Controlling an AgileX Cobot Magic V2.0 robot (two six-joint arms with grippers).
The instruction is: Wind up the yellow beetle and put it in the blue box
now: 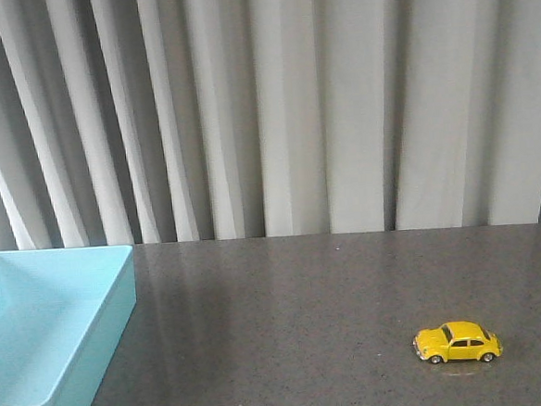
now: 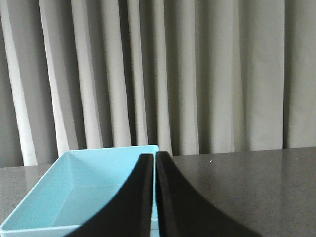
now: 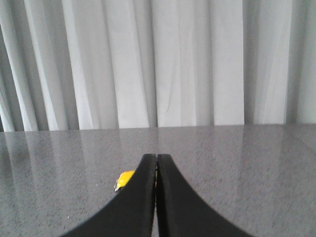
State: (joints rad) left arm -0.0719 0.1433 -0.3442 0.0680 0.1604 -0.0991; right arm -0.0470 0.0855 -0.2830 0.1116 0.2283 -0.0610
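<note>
The yellow beetle (image 1: pixel 458 342) stands on its wheels on the dark table at the front right, side on, nose to the left. The blue box (image 1: pixel 41 368) sits at the front left and is empty. Neither gripper shows in the front view. In the left wrist view my left gripper (image 2: pixel 155 157) is shut and empty, its fingers in front of the blue box (image 2: pixel 89 187). In the right wrist view my right gripper (image 3: pixel 156 158) is shut and empty. A small part of the yellow beetle (image 3: pixel 125 178) peeks out from behind its finger, on the table beyond.
The dark speckled table (image 1: pixel 305 303) runs back to a grey pleated curtain (image 1: pixel 273 101). Its far edge meets the curtain's foot. Nothing else stands on the table between the box and the car.
</note>
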